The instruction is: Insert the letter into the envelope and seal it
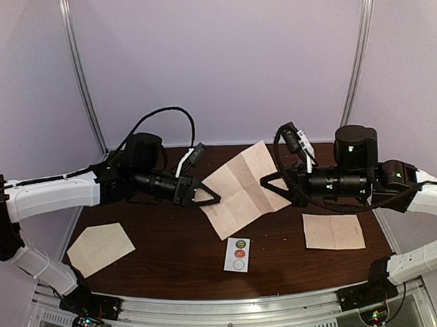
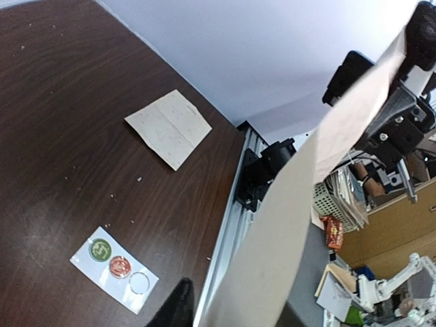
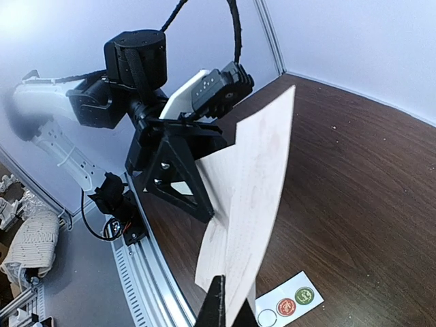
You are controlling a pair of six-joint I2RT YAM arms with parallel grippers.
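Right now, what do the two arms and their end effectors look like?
Both match: the left arm and right arm have white shells, black cylindrical joints and looping black cables. The left end effector and right end effector have black triangular fingers. Small green lights show on the right arm.

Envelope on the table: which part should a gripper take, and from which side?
Its edge nearest the table front, approached from above by the left gripper. The envelope lies flat at the near left, close to that arm's base, with nothing raised to pinch, so a finger would likely have to slide under an edge. The right gripper is shut on the creased sheet.
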